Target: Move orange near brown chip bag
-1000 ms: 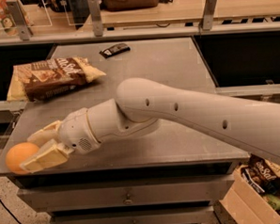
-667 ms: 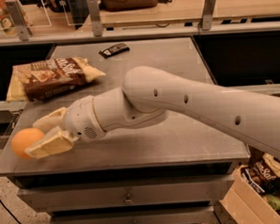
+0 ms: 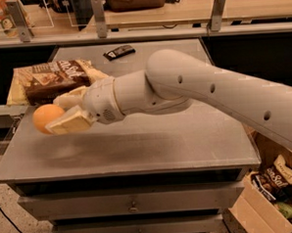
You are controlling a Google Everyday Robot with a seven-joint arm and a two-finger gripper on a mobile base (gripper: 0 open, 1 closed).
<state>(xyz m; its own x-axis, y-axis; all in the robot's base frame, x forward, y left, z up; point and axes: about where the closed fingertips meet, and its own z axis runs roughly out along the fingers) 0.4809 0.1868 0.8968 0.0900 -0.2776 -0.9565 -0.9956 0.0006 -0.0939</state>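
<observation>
The pincer (image 3: pixel 56 114), on a white arm reaching in from the right, hangs over the left side of the worktop (image 3: pixel 167 142). Its cream fingers (image 3: pixel 72 124) are clamped on the orange (image 3: pixel 42 117), held clear of the surface. The brown chip bag (image 3: pixel 51 80) lies flat just behind. A small black wrapper (image 3: pixel 119 52) lies farther back.

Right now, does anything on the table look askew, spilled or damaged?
Nothing spilled or damaged. The brown chip bag lies flat at the back left of the table, its left end seemingly poking past the edge. The gripper holds the orange just in front of it, above the surface.
</observation>
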